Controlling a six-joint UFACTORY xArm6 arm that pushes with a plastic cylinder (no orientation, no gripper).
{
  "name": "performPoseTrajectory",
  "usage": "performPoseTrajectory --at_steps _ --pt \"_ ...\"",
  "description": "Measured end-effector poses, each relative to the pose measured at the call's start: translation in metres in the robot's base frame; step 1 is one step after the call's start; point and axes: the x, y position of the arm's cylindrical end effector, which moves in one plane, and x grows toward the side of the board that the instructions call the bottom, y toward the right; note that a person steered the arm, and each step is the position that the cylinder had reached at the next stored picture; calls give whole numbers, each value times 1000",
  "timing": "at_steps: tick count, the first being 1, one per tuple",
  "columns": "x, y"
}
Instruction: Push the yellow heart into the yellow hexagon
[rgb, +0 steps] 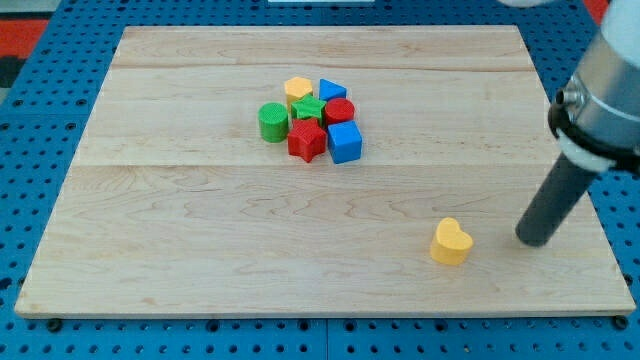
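Note:
The yellow heart (451, 241) lies alone near the view's bottom right of the wooden board. The yellow hexagon (297, 89) sits at the top of a tight cluster of blocks in the upper middle of the board. My tip (531, 240) rests on the board to the right of the yellow heart, apart from it by a short gap. The dark rod slants up to the arm at the view's right edge.
The cluster holds a green cylinder (273, 121), a green star (309, 108), a red star (307, 141), a red cylinder (339, 111), a blue cube (344, 142) and a blue triangular block (331, 90). The wooden board (200, 250) lies on a blue pegboard.

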Motion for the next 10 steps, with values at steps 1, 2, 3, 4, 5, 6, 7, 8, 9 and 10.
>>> performPoseTrajectory --at_steps 1,2,3,4,5,6,7,8,9,10 --pt "3 -51" --pt "-16 -120" --pt "-24 -171" --pt "-33 -206" --pt "-23 -227" --pt "-14 -229" --pt "-22 -270" --pt "-18 -301" --pt "-14 -324" --pt "-26 -372"
